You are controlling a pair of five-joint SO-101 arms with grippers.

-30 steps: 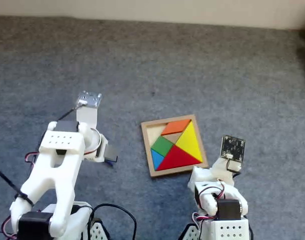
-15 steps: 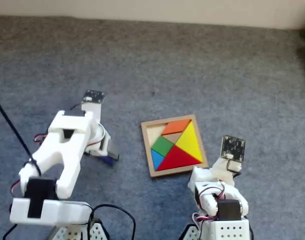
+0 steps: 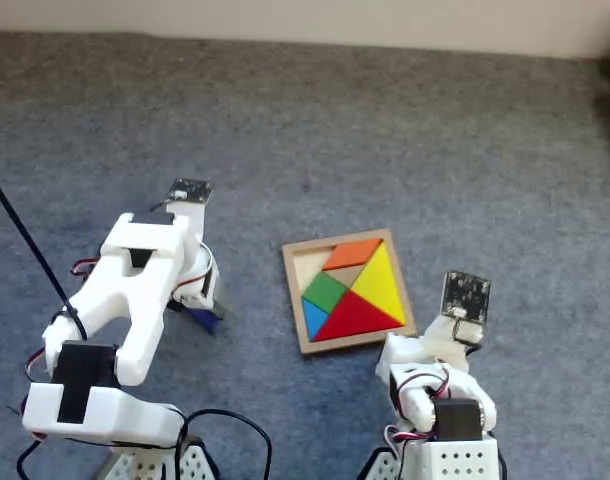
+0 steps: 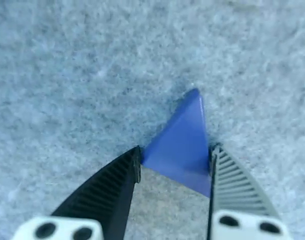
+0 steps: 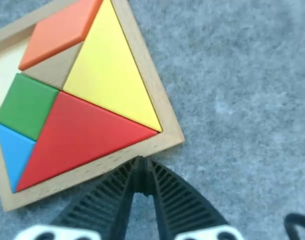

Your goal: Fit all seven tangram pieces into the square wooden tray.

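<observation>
Blue triangle [image 4: 183, 146] pinched by left gripper [image 4: 175, 151] | right gripper [image 5: 141, 167] closed beside tray [image 5: 155, 90] | grey carpet [image 4: 67, 60]

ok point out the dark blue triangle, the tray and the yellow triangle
dark blue triangle [image 4: 182, 145]: left wrist view, its middle
tray [image 3: 360, 337]: high view, near rim
yellow triangle [image 5: 110, 80]: right wrist view, its middle

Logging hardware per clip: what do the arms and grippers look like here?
The left arm and right arm are white blocky plastic with black motors, black and red cables, and a small circuit board at each wrist. The left gripper has one black and one grey ribbed finger; the right gripper's are both dark.
</observation>
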